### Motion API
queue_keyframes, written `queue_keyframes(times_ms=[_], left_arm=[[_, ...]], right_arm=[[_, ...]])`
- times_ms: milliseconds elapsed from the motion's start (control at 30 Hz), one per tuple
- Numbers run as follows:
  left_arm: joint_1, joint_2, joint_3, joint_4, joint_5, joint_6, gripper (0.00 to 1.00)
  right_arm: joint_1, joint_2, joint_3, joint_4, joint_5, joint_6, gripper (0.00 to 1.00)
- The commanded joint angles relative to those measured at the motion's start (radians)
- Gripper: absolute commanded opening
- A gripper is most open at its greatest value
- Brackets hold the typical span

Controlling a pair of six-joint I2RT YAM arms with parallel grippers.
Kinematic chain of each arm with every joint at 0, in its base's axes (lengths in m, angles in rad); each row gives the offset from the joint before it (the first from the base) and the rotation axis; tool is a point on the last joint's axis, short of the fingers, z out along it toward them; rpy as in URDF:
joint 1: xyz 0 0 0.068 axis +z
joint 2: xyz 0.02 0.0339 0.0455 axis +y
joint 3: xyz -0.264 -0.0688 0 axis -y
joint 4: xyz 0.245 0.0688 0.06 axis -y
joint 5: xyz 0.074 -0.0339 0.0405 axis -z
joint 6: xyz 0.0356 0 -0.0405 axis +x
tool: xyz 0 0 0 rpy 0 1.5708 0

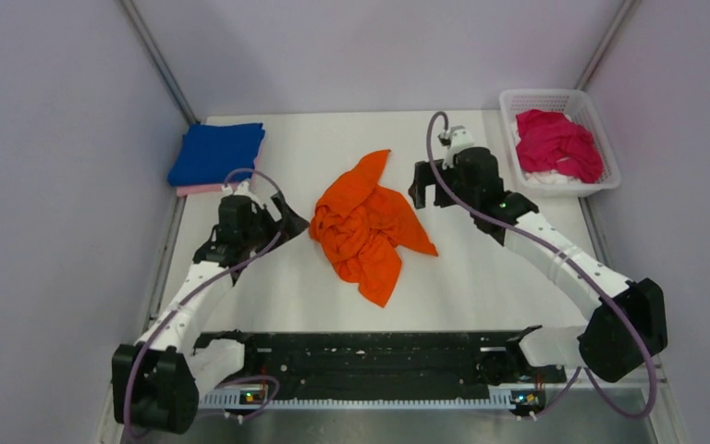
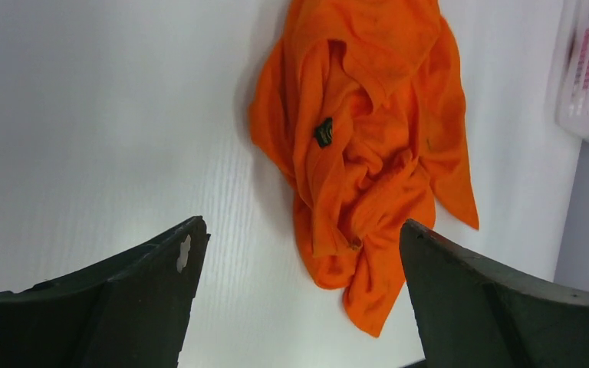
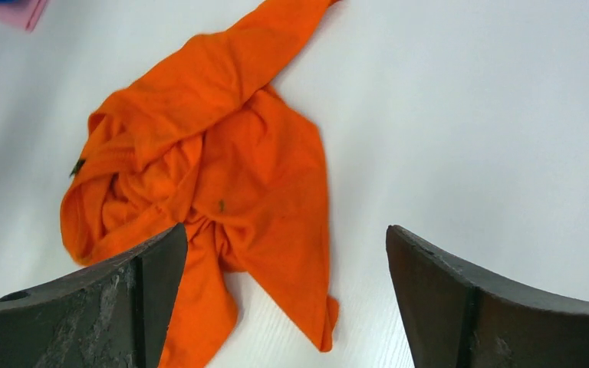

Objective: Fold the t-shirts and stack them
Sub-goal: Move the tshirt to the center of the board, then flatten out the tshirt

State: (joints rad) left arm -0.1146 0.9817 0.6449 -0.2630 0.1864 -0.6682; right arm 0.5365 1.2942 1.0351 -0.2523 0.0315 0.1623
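crumpled, wrinkled orange t-shirt (image 1: pixel 367 225) on table (image 1: pixel 481 277)

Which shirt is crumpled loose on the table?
The orange t-shirt, bunched up mid-table. The blue t-shirt lies folded on the pink t-shirt far left; the magenta t-shirt sits in the basket.

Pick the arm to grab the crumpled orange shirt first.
Left, narrowly. The left gripper, jaws open, hovers above the bunched edge of the orange shirt; the right gripper, also open, stands slightly farther off.
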Motion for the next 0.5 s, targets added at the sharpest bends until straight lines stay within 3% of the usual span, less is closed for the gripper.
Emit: queue_keyframes(times_ms=[0, 100, 467], left_arm=[[-0.103, 0.12, 0.034, 0.035, 0.13, 0.002, 0.98], [-0.145, 0.217, 0.056, 0.045, 0.126, 0.001, 0.92], [-0.162, 0.507, 0.151, 0.17, 0.214, -0.002, 0.48]], right_arm=[[-0.053, 0.033, -0.02, 0.065, -0.063, 0.152, 0.98], [-0.054, 0.042, -0.064, 0.04, -0.11, 0.162, 0.96], [-0.05, 0.082, -0.282, 0.043, -0.118, 0.26, 0.85]])
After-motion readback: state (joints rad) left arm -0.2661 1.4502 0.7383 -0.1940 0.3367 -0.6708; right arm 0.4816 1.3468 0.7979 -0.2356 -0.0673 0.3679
